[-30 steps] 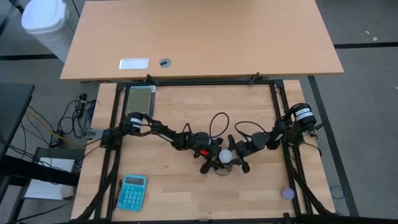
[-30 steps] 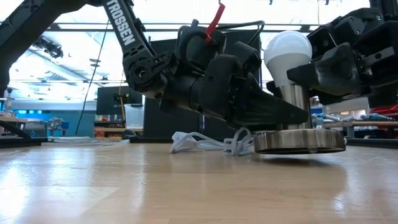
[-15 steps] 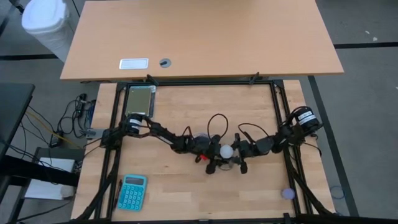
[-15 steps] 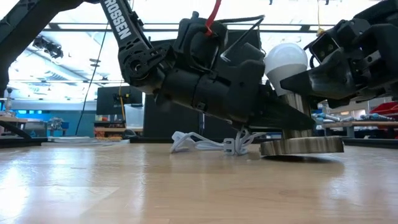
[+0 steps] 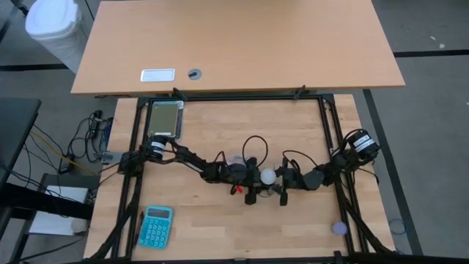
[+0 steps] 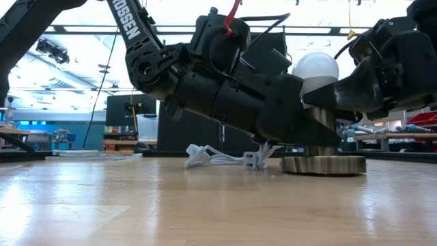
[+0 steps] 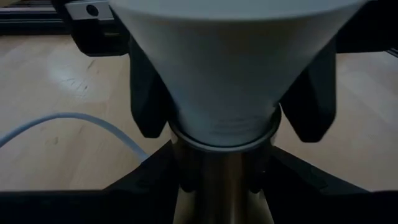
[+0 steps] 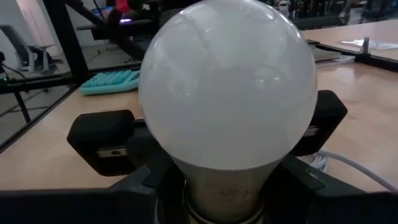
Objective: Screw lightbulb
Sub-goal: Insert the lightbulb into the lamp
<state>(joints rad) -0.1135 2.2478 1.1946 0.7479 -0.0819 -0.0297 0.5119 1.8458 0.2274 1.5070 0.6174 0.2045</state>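
Midway across the wooden table [image 5: 220, 227], the lightbulb [image 6: 315, 68] stands upright in the metal stem of the round socket base [image 6: 323, 165], its white cord [image 6: 217, 158] trailing behind. Both arms meet over it: the left gripper [image 5: 254, 192] pinches the metal stem just beneath the bulb's neck, its fingers [image 7: 152, 171] on either side, while the right gripper [image 5: 283, 192] clamps the bulb's tapered lower part from the opposite side. Well apart, a teal calculator [image 5: 155, 226] lies near the table's front left corner.

Light wood desk [image 5: 234, 44] behind the workbench, grey floor [image 5: 432, 110], white bin [image 5: 53, 26] at its corner
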